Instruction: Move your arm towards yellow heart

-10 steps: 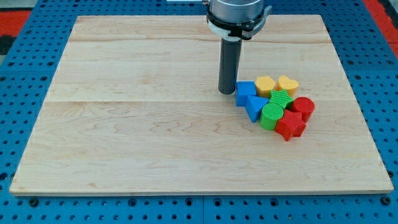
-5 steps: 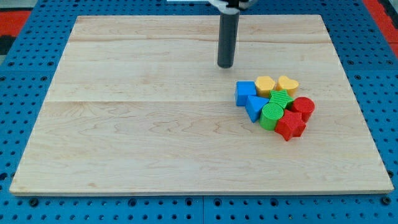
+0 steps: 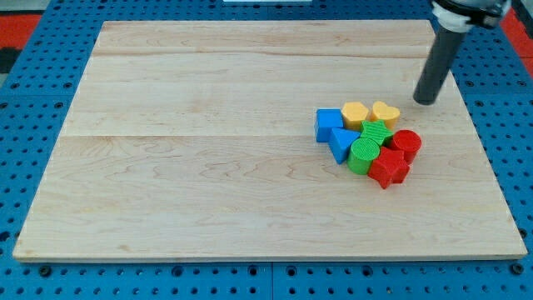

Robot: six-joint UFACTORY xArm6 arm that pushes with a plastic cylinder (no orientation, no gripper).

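Note:
The yellow heart [image 3: 385, 112] lies at the upper right of a tight cluster of blocks on the wooden board [image 3: 208, 150]. My tip [image 3: 426, 100] rests on the board just to the right of and slightly above the heart, a short gap away, touching nothing. The cluster also holds a yellow block [image 3: 356, 113], a blue cube [image 3: 327, 123], a blue triangle [image 3: 341, 143], two green blocks [image 3: 376, 132] [image 3: 363, 155], a red cylinder [image 3: 406, 144] and a red star [image 3: 388, 168].
The board lies on a blue pegboard surface [image 3: 516, 125]. The board's right edge [image 3: 466, 100] is close to my tip.
My tip moved from left of the blue cube up the view, then across to the right, ending beside the yellow heart. The blocks have not moved.

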